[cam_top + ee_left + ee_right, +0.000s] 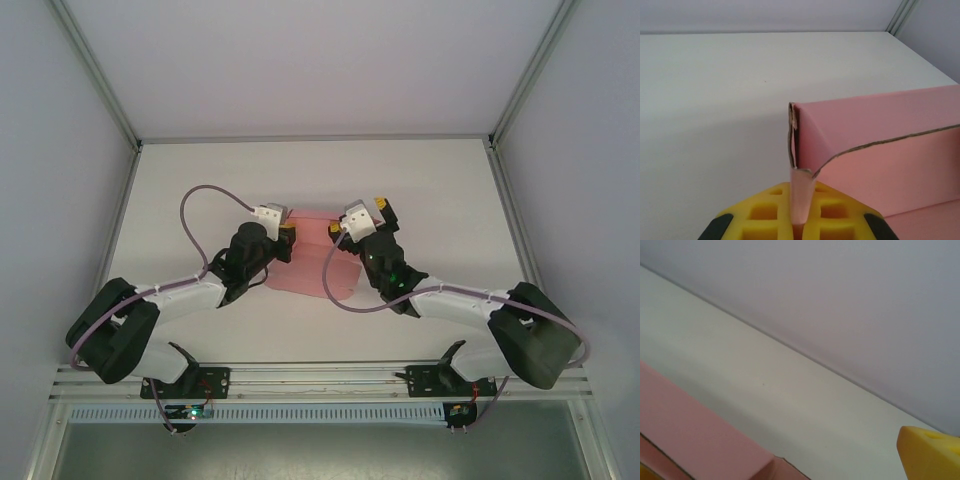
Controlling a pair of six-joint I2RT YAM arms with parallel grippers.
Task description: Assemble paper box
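Left gripper (800, 225): yellow pads clenched on a thin corner flap of the paper box (880, 150). The flap is pinched edge-on and the card bows just above the pinch. The box sits around the middle of the table (200, 170), between the two arms and well off every edge. It's partly formed: one pink wall stands upright with a raw cut edge along its top, and the rest lies low. Right gripper (384, 210) is over the box's far-right corner with jaws spread wide, one finger (927, 452) above bare table, and holding nothing as far as I can tell. Handling: thin card, very light, stiff only along the creases. It will probably skate on the smooth table unless one side is anchored, and it kinks easily; the corner flap looks wavy. Best hold is an edge-on pinch on a flap or wall close to a crease, not mid-panel. A hard pull likely tears the corner.
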